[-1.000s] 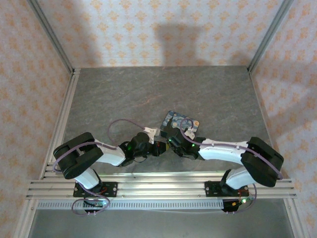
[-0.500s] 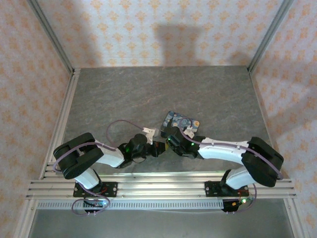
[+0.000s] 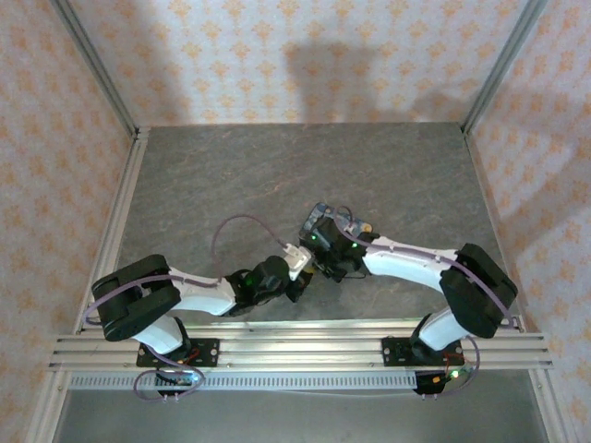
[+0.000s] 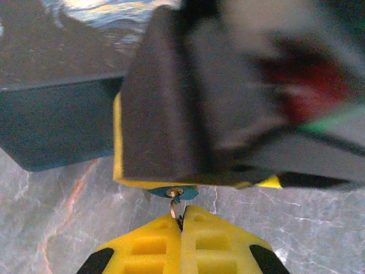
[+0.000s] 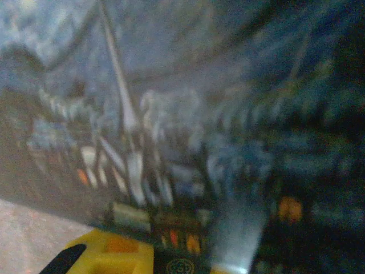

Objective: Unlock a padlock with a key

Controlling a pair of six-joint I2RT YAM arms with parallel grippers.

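Note:
In the left wrist view my left gripper (image 4: 182, 214) has its yellow fingers shut on the key (image 4: 172, 208), a thin brassy sliver. The key's tip meets the brass keyhole in the small blue padlock (image 4: 161, 192). The padlock pokes out just below a dark, yellow-padded finger (image 4: 165, 108) of the right gripper, which hides the rest of it. From above, the left gripper (image 3: 301, 274) and right gripper (image 3: 319, 259) meet tip to tip at the near edge of the blue box. In the blurred right wrist view, a dark round-marked shape sits between the right gripper's (image 5: 182, 266) yellow pads.
The blue box painted with yellow swirls (image 3: 340, 221) lies just behind the two grippers, and its dark side (image 4: 57, 125) stands close on the left. Grey stone-patterned tabletop (image 3: 277, 175) stretches beyond it. Aluminium rails (image 3: 295, 346) run along the near edge.
The left arm has turned its gripper, keeping it beside the right one. The right gripper has barely moved.

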